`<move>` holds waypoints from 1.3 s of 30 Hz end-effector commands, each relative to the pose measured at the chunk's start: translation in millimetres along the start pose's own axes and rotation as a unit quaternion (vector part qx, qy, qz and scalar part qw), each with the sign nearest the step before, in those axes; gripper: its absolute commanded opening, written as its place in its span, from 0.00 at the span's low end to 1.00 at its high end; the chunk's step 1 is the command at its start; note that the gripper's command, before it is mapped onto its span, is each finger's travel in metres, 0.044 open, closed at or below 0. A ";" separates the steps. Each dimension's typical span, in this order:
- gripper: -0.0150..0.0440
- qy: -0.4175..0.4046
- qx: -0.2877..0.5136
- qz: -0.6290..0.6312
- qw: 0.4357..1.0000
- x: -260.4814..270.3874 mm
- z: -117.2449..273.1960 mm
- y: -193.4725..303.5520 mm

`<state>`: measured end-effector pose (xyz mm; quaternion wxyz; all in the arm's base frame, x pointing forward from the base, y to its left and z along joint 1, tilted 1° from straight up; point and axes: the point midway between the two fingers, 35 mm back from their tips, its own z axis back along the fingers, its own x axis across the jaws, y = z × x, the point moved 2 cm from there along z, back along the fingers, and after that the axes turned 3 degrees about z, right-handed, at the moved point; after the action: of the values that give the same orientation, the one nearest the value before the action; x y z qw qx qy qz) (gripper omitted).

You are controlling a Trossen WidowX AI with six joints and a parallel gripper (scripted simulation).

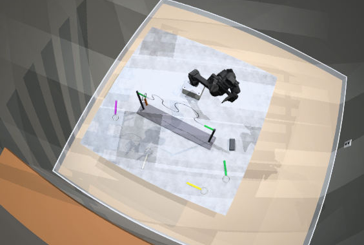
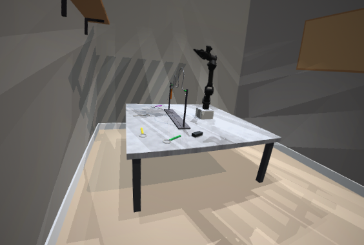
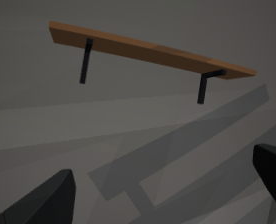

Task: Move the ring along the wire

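The ring (image 1: 144, 97) hangs around the green wire part beside the left post (image 1: 140, 100) in the top view, the far post (image 2: 169, 100) in the exterior view. Its orange handle (image 1: 146, 102) (image 2: 171, 93) points down. The thin grey wire (image 2: 181, 68) curves across to the other green part (image 1: 209, 127) (image 2: 185, 91) at the other post (image 1: 212, 135) (image 2: 185, 108). My gripper (image 1: 228, 100) (image 2: 194, 49) (image 3: 166, 166) is open and empty, high up and well apart from the ring and wire. The wrist view shows both fingers but not the ring.
The posts stand on a grey base plate (image 1: 181, 128) (image 2: 175, 118). Loose rings with magenta (image 1: 115, 107), white (image 1: 145, 162), yellow (image 1: 193, 186) and green (image 1: 225, 167) handles lie on the table, with a dark block (image 1: 232, 144) (image 2: 197, 134). A shelf (image 3: 149, 52) shows in the wrist view.
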<state>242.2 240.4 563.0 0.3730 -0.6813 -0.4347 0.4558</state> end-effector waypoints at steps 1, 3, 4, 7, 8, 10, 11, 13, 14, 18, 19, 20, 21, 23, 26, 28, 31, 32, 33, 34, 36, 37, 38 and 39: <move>0.89 0.000 -0.001 0.000 1.000 -0.9 0.5 -0.5; 0.80 -0.003 -0.008 0.000 1.000 -8.5 4.4 -4.8; 0.75 -0.005 -0.013 0.000 1.000 -15.4 7.7 -8.3; 0.62 -0.005 -0.030 -0.001 1.000 -51.1 20.3 -20.2; 0.58 -0.004 -0.036 -0.002 0.999 -66.4 25.0 -23.7; 0.53 -0.003 -0.044 -0.003 0.999 -89.6 31.9 -27.7; 0.53 -0.001 -0.048 -0.003 0.999 -100.9 35.1 -29.0; 0.53 0.001 -0.057 -0.005 0.998 -127.9 42.5 -30.7; 0.53 0.003 -0.061 -0.006 0.998 -143.2 46.5 -30.8; 0.53 0.015 -0.071 -0.011 0.997 -205.7 60.1 -23.0; 0.53 0.018 -0.072 -0.012 0.997 -221.5 63.0 -19.0; 0.53 0.022 -0.072 -0.014 0.997 -237.0 65.8 -14.4; 0.53 0.025 -0.072 -0.015 0.997 -252.2 68.4 -9.2; 0.53 0.032 -0.071 -0.019 0.997 -281.6 73.2 3.1; 0.53 0.040 -0.068 -0.022 0.997 -324.8 79.4 27.2; 0.53 0.045 -0.065 -0.024 0.997 -351.2 82.6 46.3; 0.53 0.052 -0.058 -0.028 0.997 -387.7 86.0 79.9; 0.53 0.053 -0.055 -0.029 0.997 -398.8 86.8 92.3; 0.53 0.055 -0.052 -0.030 0.997 -409.3 87.5 105.2; 0.53 0.056 -0.048 -0.031 0.997 -419.0 87.9 118.6; 0.53 0.058 -0.040 -0.034 0.997 -436.5 88.4 146.4; 0.53 0.059 -0.036 -0.035 0.997 -444.2 88.5 160.9; 0.53 0.059 -0.032 -0.036 0.997 -451.2 88.4 175.6; 0.53 0.059 -0.027 -0.037 0.997 -457.4 88.3 190.7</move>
<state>105.3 -205.9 534.9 0.3820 -0.7086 -0.4515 0.3849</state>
